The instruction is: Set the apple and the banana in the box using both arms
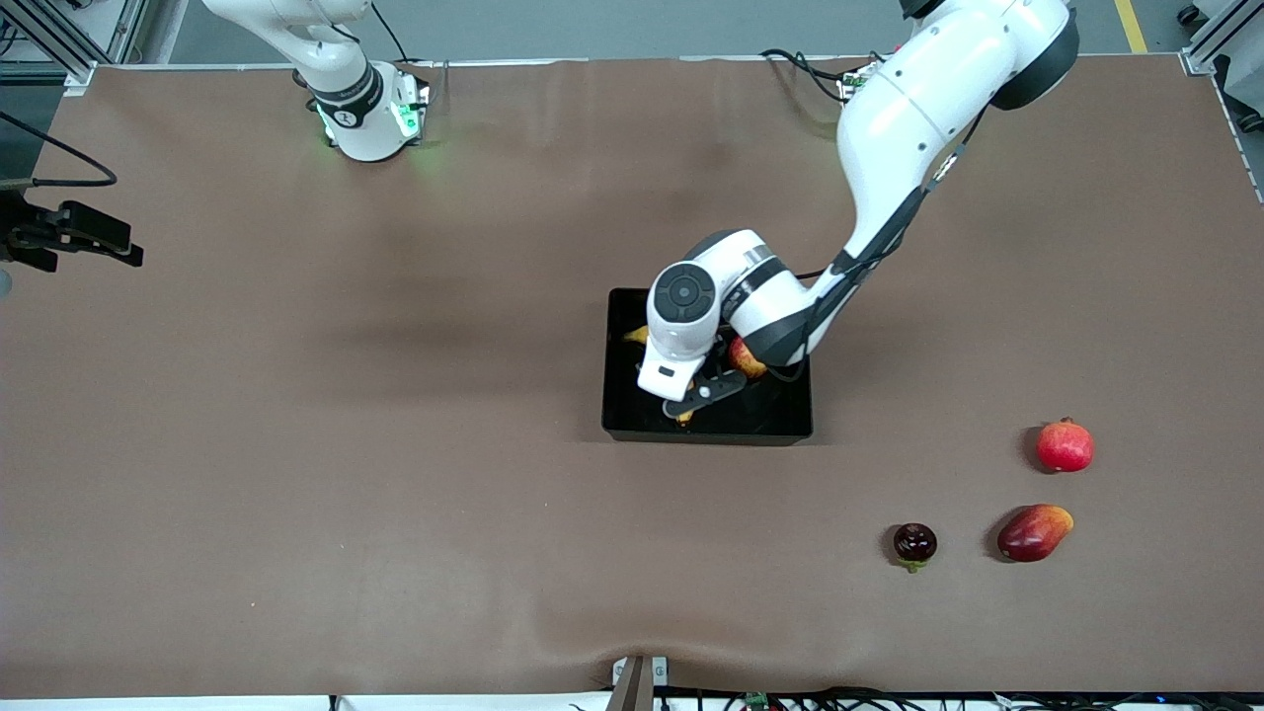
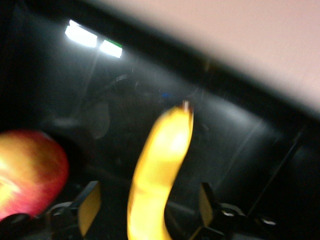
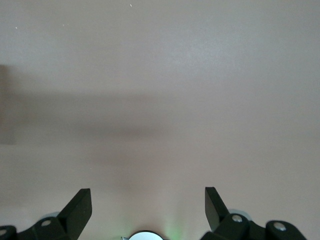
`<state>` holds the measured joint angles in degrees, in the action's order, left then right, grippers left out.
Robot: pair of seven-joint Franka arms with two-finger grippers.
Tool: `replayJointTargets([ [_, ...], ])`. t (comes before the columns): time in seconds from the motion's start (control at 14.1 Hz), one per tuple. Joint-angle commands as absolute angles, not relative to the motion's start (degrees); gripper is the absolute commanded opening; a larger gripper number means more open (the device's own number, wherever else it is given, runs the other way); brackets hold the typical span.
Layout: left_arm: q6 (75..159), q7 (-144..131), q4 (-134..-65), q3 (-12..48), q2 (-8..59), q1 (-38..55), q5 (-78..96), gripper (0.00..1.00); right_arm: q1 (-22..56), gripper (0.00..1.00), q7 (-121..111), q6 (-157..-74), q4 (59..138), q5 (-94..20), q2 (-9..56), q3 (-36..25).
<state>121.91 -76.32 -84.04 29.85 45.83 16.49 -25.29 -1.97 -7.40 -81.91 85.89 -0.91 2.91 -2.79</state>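
The banana [image 2: 159,175] lies inside the box [image 1: 632,420], with the apple [image 1: 747,357] just beside it, also in the box. The left gripper [image 2: 147,202] sits low in the box, its fingers spread wide on either side of the banana, apparently letting go. The right gripper [image 3: 148,207] waits over bare table, jaws wide and empty. Both fruits look delivered; only the left arm's retreat seems left.

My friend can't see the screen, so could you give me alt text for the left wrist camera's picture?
A yellow banana lies in the black box between the open jaws of the left gripper, whose fingers stand clear of it on either side. A red and yellow apple sits in the box beside the banana, and brown table shows past the box wall.
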Motion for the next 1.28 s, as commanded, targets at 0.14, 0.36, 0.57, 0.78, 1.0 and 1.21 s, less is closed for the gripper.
replayJointTargets([
  [0.14,110.86,-65.87,-85.08,29.88,31.32,8.99,-24.97,1.0,-1.93,1.0,-8.09,-82.0,86.31,-1.58,1.84,-2.46],
  [0.36,104.16,-55.94,-84.64,30.14,24.89,3.18,-21.72,1.0,-1.15,1.0,-8.09,-82.0,86.31,-1.67,1.76,-2.37],
  [0.57,101.7,-51.6,-84.11,29.88,19.27,-2.79,-19.95,1.0,-0.27,1.0,-7.91,-82.0,86.31,-1.5,1.85,-2.37],
  [0.78,98.27,-42.22,-84.11,29.97,14.78,-7.89,-19.51,1.0,-0.18,1.0,-7.47,-82.0,86.31,-1.58,1.85,-2.37],
  [1.0,96.33,-29.05,-84.11,29.88,10.39,-13.87,-15.49,1.0,-0.18,1.0,-7.47,-82.96,86.22,-1.67,1.76,-2.37],
  [1.21,93.35,-15.68,-84.55,22.97,5.55,-13.63,-9.17,1.0,-0.18,1.0,-7.47,-83.23,86.22,-1.67,1.76,-2.37],
])
